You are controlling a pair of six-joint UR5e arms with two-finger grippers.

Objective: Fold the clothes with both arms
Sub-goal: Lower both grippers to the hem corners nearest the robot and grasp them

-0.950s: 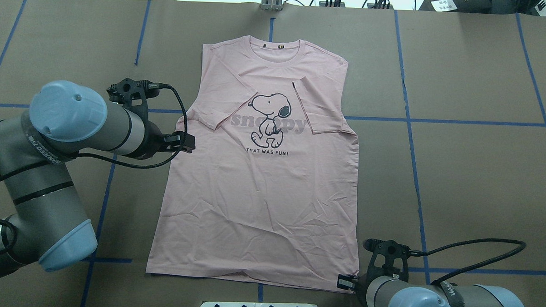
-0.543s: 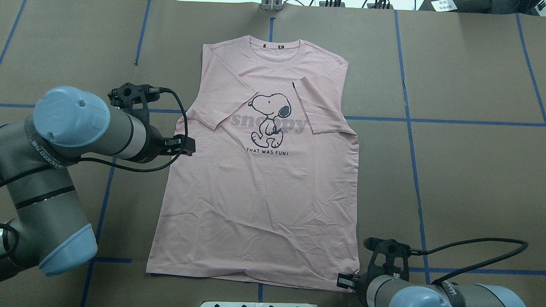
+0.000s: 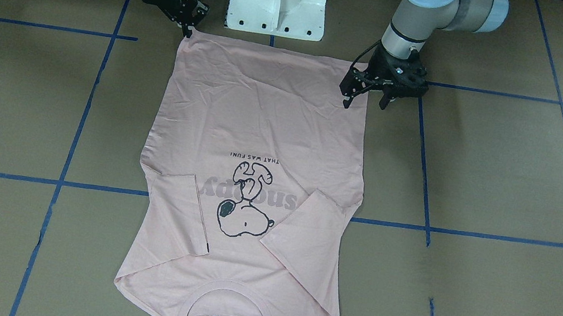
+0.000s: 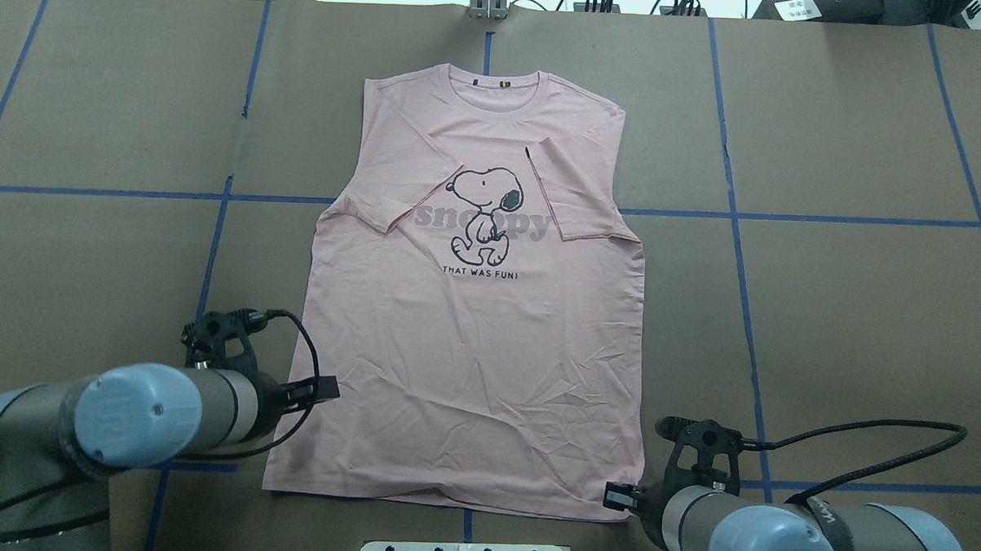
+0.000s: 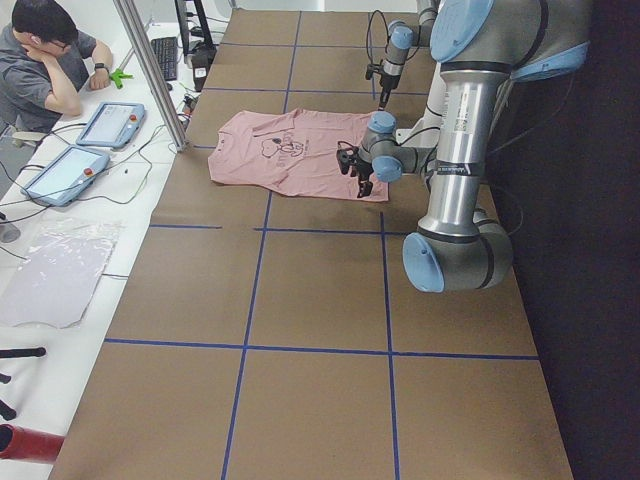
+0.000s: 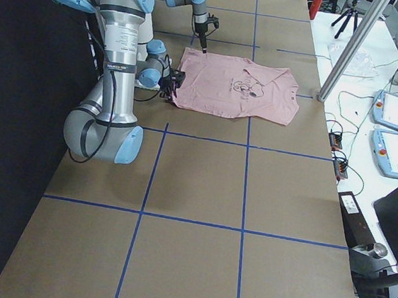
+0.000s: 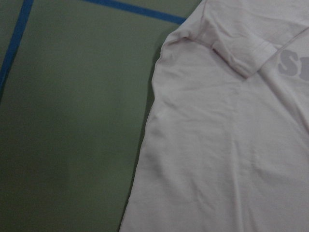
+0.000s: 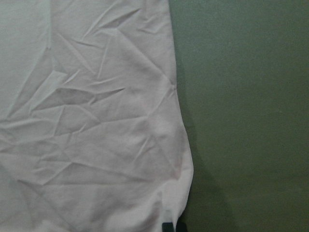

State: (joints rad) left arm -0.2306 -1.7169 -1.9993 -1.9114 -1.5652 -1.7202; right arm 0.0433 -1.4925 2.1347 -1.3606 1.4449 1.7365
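Between the left jaws, spread wide, runs the side edge of the pink T-shirt point(image 4: 464, 340) near its hem, one tip over cloth, the other over bare desk point(image 4: 91, 253). Beyond them the shirt lies flat, print up, sleeves folded inward. At its far hem corner, the right jaws pinch the cloth.
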